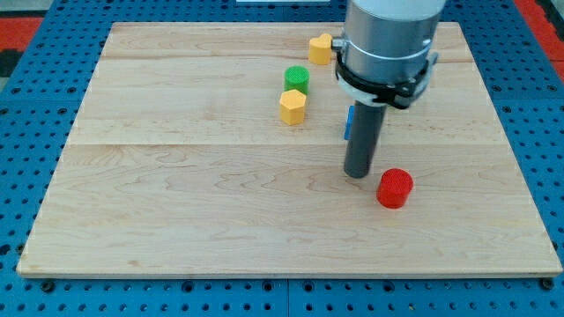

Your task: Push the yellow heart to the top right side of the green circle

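On the wooden surface [176, 176], a yellow block [293, 106] sits touching the green circle [297, 78]. The yellow heart [320, 47] is up top. My tip [358, 174] is beside the red block [394, 187]. No claw here.

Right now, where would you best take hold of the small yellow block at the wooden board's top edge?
I cannot grip, only push. My tip sits low, just to the view's left of the red cylinder. The yellow block lies up-right of the green circle, apart from it. I would probably press its upper-right side, partly hidden behind my arm, toward the circle.
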You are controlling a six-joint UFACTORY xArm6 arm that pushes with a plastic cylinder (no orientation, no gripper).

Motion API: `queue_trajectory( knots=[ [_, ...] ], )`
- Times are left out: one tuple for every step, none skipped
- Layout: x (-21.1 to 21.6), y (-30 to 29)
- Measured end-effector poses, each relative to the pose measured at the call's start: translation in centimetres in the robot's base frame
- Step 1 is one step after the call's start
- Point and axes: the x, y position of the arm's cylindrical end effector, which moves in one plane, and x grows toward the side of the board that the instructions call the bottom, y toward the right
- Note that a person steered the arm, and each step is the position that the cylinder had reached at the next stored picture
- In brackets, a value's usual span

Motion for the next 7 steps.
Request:
queue_trajectory(
  knots=[
    [1.1, 2.8],
    [-1.8, -1.7],
    [-2.6, -9.2],
    [-6.5, -16.8],
    [-12.7, -18.2],
    [-14.7, -17.1],
    [-16.9, -17.1]
  ],
)
